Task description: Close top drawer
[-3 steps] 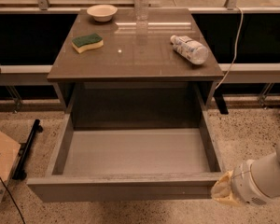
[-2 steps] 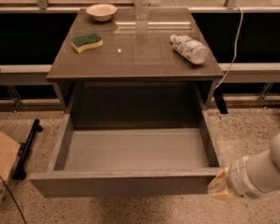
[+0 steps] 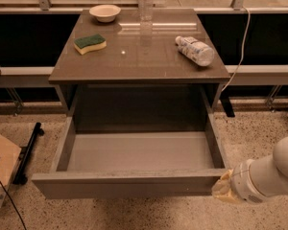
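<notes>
The top drawer (image 3: 134, 150) stands pulled far out from under the grey tabletop (image 3: 139, 51). Its smooth grey interior holds nothing, and its flat front (image 3: 125, 185) faces me low in the view. My gripper (image 3: 222, 188) is at the right end of that front, beside or touching its corner. The white arm (image 3: 271, 174) comes in from the lower right and leaves the gripper's fingers in view.
On the tabletop are a white bowl (image 3: 104, 12), a green-and-yellow sponge (image 3: 90, 43), an upright clear bottle (image 3: 145, 1) and a lying plastic bottle (image 3: 195, 50). A cardboard box (image 3: 1, 169) and a black bar (image 3: 28, 152) lie on the floor at left. A white cable (image 3: 240, 47) hangs at right.
The drawer front has moved slightly toward the table, and my gripper and arm have moved with it at its right corner.
</notes>
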You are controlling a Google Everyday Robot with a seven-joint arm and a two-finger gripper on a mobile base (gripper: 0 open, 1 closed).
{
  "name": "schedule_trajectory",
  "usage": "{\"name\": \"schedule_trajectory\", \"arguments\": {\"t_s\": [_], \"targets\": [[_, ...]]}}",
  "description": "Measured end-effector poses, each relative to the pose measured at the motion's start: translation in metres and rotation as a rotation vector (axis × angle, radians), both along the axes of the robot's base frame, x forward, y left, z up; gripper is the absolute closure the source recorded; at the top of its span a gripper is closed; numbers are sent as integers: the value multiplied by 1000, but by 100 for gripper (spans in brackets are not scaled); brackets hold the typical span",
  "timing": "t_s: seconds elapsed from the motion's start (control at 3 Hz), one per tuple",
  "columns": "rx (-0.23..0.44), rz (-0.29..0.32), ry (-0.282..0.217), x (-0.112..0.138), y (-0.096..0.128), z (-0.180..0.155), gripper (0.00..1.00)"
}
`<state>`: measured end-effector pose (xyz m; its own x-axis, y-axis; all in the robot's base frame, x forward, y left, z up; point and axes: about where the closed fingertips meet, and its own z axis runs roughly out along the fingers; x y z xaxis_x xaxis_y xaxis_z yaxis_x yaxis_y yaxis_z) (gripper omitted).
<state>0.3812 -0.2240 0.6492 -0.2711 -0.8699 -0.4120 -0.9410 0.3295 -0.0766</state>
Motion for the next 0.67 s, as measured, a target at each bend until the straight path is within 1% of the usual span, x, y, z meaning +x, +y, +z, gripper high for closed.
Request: {"name": "schedule_trajectory", "arguments": {"t_s": [0.33,0.67], "targets": [[2,13,-38,17,8,-2,100],[2,13,-38,17,8,-2,100]]}}
